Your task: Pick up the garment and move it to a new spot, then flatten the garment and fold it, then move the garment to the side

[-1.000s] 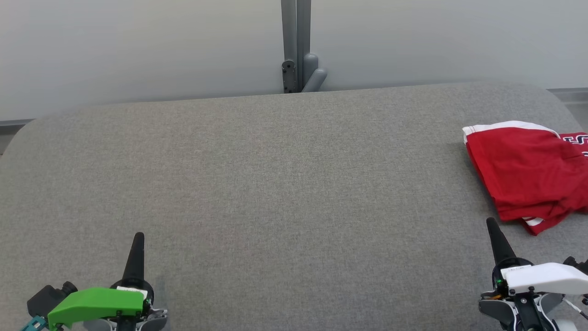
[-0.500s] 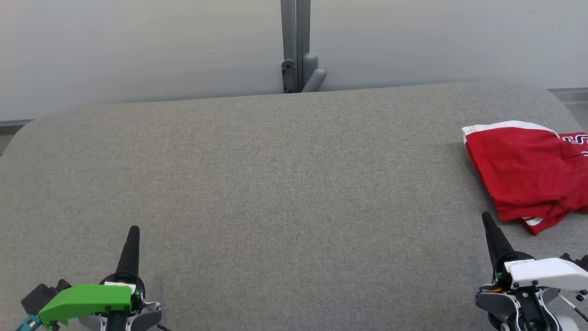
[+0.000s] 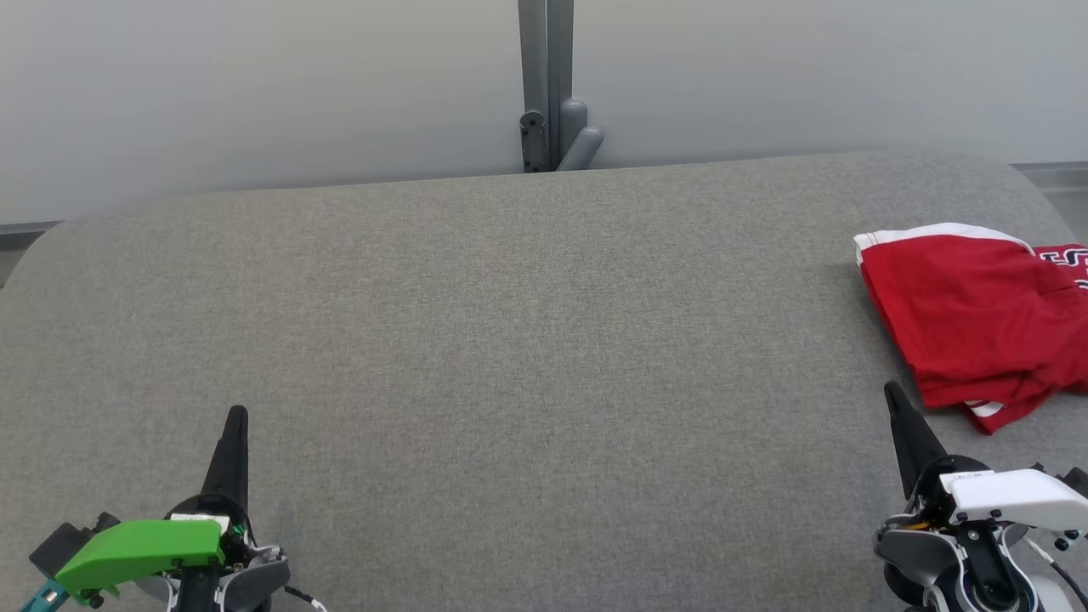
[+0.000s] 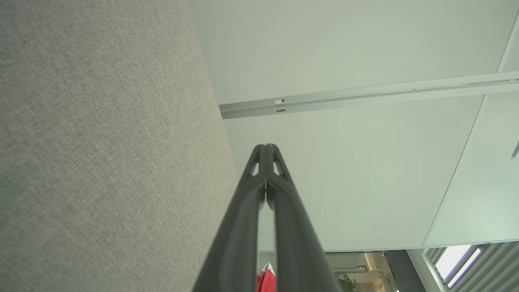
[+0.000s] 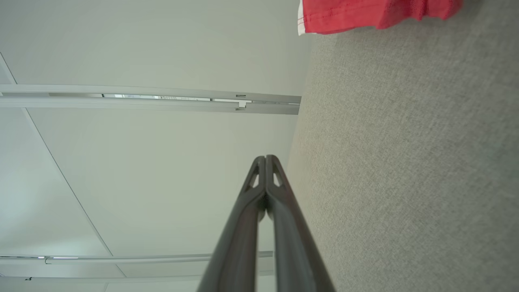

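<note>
While the left gripper (image 3: 235,414) and right gripper (image 3: 892,391) sat pinched closed and empty, the garment (image 3: 969,314) lay near the table (image 3: 544,297) edge; a stray nudge could have pushed it off.

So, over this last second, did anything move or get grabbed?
Both arms shifted slightly: the tips of the left gripper and the right gripper now sit a little farther up and left in the head view. Nothing was taken or released; both stayed shut and empty. The red garment lies unmoved on the gray table's right side.
</note>
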{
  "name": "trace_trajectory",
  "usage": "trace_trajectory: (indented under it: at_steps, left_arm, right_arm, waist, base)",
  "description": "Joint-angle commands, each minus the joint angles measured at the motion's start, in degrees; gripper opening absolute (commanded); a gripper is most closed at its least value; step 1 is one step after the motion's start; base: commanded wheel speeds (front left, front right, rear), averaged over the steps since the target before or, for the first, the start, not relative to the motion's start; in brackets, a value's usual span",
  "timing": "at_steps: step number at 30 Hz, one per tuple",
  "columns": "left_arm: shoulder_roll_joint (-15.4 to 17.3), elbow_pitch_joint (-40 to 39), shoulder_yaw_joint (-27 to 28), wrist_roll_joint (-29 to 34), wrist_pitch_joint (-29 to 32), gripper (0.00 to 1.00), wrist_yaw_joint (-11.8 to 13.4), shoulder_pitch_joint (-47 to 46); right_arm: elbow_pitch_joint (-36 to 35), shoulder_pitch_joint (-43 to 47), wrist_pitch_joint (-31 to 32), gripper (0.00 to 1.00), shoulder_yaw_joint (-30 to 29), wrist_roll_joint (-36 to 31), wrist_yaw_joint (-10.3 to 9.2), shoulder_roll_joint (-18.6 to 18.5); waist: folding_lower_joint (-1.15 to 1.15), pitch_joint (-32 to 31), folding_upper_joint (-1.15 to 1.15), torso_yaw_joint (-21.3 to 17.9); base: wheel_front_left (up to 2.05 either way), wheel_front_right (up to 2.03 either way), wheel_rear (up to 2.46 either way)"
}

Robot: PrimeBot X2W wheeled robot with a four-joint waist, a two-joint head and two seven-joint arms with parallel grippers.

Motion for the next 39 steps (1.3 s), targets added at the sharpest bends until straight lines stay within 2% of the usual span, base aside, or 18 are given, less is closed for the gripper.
trace_trajectory:
  at_steps: [1, 14, 39]
  left_arm:
    - [0.2, -0.3, 0.5, -1.1, 0.4, 0.0, -0.3, -0.9]
    - [0.1, -0.5, 1.3, -5.3, 1.6, 0.0, -0.6, -1.5]
    - [-0.1, -0.4, 1.6, -4.7, 1.8, 0.0, -0.6, -1.4]
  right_arm:
    - [0.0, -0.7, 0.4, 0.0, 0.1, 1.3, 0.03, -0.3]
    - [0.2, -1.5, 1.6, 0.0, 0.3, 6.2, 0.02, -0.4]
    - [0.2, -1.4, 1.6, 0.0, 0.3, 6.0, 0.02, -0.4]
  waist:
    - [0.0, 0.0, 0.55, 0.0]
    - [0.0, 0.0, 0.61, -0.1]
    - [0.0, 0.0, 0.61, -0.1]
  base:
    - [0.0, 0.0, 0.0]
    - [0.0, 0.0, 0.0]
    - [0.0, 0.0, 0.0]
